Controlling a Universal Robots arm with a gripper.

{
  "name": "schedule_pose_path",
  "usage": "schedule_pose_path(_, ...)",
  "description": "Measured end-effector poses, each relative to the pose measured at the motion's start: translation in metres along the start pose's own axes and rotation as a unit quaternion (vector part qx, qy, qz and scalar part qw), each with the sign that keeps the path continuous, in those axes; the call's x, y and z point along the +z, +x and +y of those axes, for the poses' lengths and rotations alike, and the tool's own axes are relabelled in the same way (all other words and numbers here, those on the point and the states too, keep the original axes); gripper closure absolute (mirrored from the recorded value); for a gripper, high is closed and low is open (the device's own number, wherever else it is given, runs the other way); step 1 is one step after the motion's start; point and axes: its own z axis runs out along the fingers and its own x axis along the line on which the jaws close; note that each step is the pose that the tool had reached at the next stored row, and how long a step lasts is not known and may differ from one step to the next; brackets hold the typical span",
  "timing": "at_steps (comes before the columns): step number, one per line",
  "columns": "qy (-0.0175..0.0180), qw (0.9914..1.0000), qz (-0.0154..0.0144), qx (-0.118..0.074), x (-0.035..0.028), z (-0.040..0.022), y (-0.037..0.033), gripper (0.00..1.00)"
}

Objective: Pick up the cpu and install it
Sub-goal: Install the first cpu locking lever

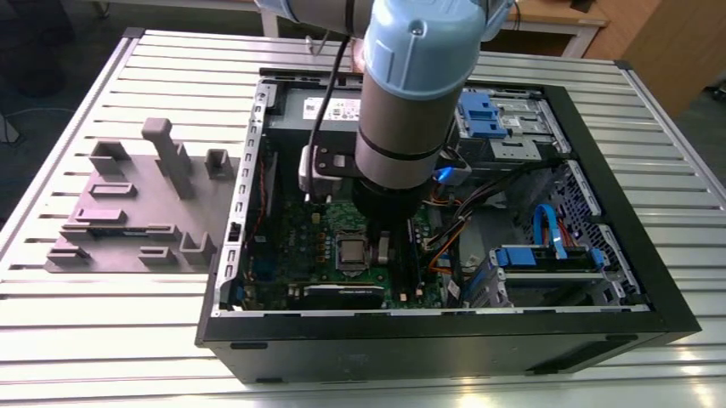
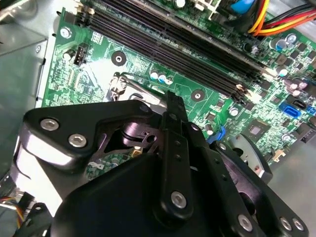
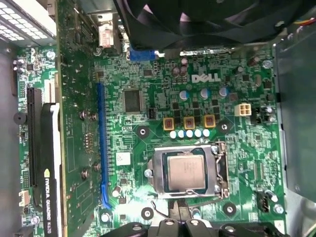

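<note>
CPU seated in the motherboard socket, gripper above it

The cpu (image 3: 186, 173) lies flat inside the metal socket frame (image 3: 221, 170) on the green motherboard (image 3: 148, 69); the gripper (image 3: 178, 213) hangs just beside it, fingers closed
</note>
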Motion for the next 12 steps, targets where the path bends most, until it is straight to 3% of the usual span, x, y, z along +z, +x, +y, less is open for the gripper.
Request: schedule_pose_path(12,0.0007,0.99989,0.0002,-0.015,0.0029,0.0016,0.0053,0.90)
